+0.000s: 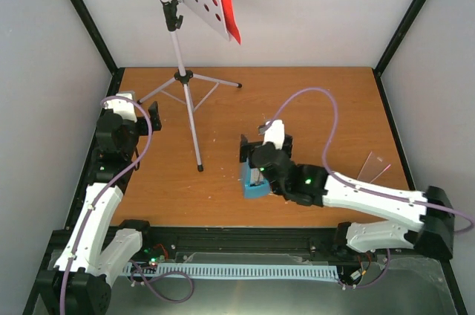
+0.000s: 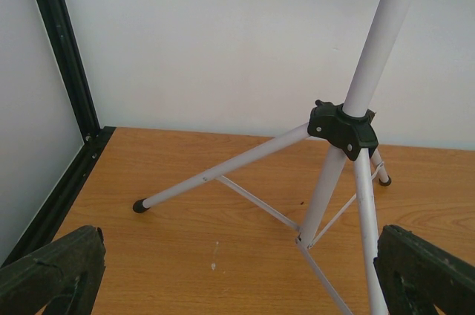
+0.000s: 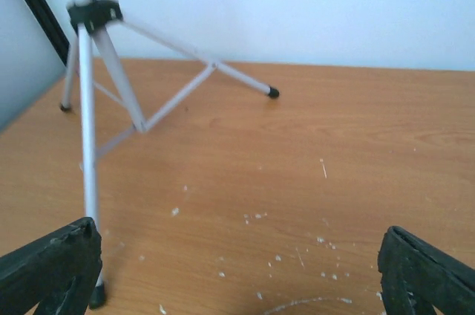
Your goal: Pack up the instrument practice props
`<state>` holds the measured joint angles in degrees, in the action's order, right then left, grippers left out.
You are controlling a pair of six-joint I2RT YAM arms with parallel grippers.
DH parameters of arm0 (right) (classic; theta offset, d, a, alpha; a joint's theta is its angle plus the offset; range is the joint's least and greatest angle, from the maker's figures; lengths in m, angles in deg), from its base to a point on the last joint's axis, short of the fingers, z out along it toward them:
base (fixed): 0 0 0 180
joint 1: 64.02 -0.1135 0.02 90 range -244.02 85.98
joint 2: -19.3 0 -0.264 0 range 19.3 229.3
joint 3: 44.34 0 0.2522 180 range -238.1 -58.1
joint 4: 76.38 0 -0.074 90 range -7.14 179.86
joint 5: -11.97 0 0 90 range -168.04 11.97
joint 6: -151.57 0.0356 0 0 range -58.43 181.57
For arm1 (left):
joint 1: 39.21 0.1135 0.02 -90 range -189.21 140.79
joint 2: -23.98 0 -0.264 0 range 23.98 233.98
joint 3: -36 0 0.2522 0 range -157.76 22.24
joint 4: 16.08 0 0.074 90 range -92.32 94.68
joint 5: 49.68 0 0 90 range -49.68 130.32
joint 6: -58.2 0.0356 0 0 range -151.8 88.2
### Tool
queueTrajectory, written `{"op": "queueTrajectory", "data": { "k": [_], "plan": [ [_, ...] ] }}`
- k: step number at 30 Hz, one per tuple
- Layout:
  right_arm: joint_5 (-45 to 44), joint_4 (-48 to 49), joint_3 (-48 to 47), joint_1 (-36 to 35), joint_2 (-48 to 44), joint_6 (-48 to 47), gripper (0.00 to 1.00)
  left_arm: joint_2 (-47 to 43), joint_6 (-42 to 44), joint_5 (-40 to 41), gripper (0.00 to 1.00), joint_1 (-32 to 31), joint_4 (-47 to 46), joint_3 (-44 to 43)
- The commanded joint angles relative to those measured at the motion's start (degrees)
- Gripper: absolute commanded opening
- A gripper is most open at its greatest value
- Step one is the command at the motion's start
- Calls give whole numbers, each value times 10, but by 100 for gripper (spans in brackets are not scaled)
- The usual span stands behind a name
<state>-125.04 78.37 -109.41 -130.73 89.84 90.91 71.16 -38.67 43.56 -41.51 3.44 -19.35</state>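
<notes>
I'm driving two matching arms, the left arm [image 1: 93, 218] and the right arm [image 1: 375, 197], both with white shells over black joints. A purple cable [image 1: 325, 111] runs along each. A green light [image 1: 306, 180] glows near the right wrist. The left hand [image 1: 145, 116] and right hand [image 1: 264, 144] have matte black, rough-edged fingers [image 2: 52, 274].

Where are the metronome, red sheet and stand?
metronome [image 1: 253, 189]: top view, on its blue lower face.
red sheet [image 1: 230, 18]: top view, on the red strip along the desk's right edge.
stand [image 2: 343, 123]: left wrist view, on the black hub joining legs and pole.
</notes>
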Motion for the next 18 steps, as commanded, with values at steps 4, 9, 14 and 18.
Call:
{"op": "queueTrajectory", "data": {
  "k": [4, 9, 14, 18],
  "plan": [
    [115, -122, -12, 142, -114, 33, 100, -6, 5, 8, 100, 3, -10, -1],
    [339, -118, 105, 303, -169, 96, 87, -1, 8, 16, 99, 3, -12, 3],
    [484, -61, 195, 323, -133, 120, 74, 16, 7, 9, 99, 3, -12, 0],
    [550, 23, 248, 323, -81, 148, 62, 17, 9, 7, 100, 3, -12, -1]
  ]
}}
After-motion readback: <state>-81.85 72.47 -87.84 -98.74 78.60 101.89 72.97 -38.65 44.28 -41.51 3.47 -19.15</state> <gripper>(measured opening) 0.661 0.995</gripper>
